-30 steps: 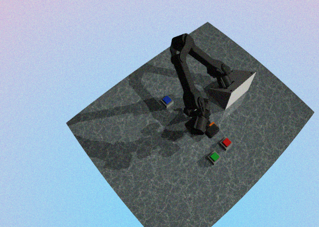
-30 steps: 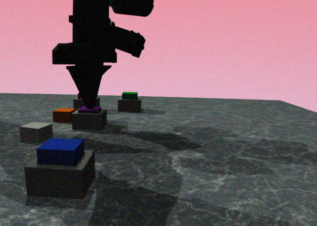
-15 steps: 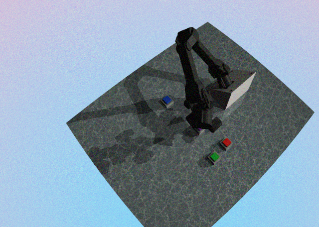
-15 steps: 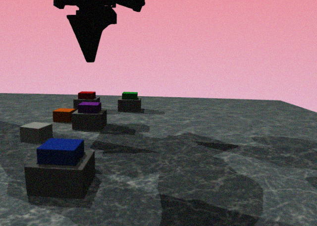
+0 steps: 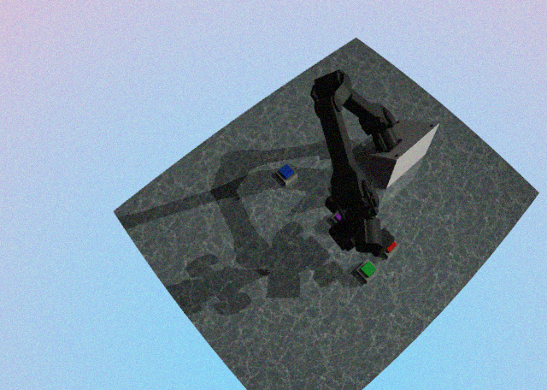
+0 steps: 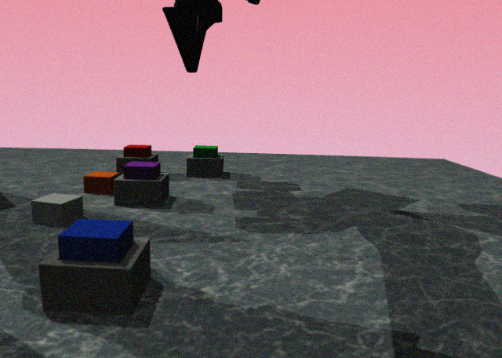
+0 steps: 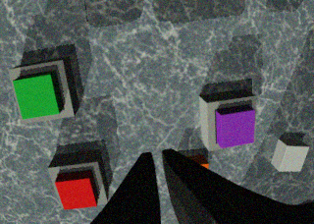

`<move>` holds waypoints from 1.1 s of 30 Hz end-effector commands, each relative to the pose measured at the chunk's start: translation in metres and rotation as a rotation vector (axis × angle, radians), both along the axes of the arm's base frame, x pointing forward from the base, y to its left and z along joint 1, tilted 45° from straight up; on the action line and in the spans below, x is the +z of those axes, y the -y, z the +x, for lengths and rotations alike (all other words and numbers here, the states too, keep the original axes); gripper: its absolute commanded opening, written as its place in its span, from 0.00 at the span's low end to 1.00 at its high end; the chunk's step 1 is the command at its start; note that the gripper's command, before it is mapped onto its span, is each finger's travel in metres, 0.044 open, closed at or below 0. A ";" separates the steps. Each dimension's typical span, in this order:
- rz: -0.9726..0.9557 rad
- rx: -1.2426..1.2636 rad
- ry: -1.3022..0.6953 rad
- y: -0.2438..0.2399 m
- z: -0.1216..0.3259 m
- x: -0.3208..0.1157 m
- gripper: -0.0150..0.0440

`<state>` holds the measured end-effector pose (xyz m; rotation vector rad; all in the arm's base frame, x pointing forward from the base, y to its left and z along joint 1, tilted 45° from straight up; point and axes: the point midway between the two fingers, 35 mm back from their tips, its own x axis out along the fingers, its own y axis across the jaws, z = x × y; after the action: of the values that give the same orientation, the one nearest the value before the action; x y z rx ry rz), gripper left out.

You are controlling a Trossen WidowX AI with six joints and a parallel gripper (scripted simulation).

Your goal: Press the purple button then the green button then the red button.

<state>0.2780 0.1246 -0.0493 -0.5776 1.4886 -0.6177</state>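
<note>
My gripper (image 6: 191, 69) (image 7: 157, 161) is shut and empty, its fingertips high above the table and touching nothing. The purple button (image 5: 338, 216) (image 6: 141, 170) (image 7: 235, 128) stands up from its grey base; the arm partly covers it in the top view. The green button (image 5: 368, 268) (image 6: 205, 151) (image 7: 36, 96) is raised on its base, at the upper left in the wrist view. The red button (image 5: 391, 246) (image 6: 137, 150) (image 7: 77, 193) is raised too, at the lower left in the wrist view and partly behind the arm in the top view.
A blue button (image 5: 286, 171) (image 6: 96, 240) stands apart from the others. An orange block (image 6: 100, 182) (image 7: 202, 162) lies near the purple button, partly hidden by a finger in the wrist view. A pale grey block (image 6: 57, 210) (image 7: 290, 155) lies on the purple button's other side.
</note>
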 end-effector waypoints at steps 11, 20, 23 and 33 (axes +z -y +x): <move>0.003 -0.005 -0.002 -0.046 0.015 -0.071 0.29; 0.001 -0.006 -0.001 -0.010 0.014 -0.108 0.29; 0.001 -0.006 -0.001 -0.008 0.014 -0.109 0.29; 0.000 -0.006 -0.001 0.003 0.014 -0.121 0.29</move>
<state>0.2930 0.1274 -0.1657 -0.5613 1.4899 -0.6210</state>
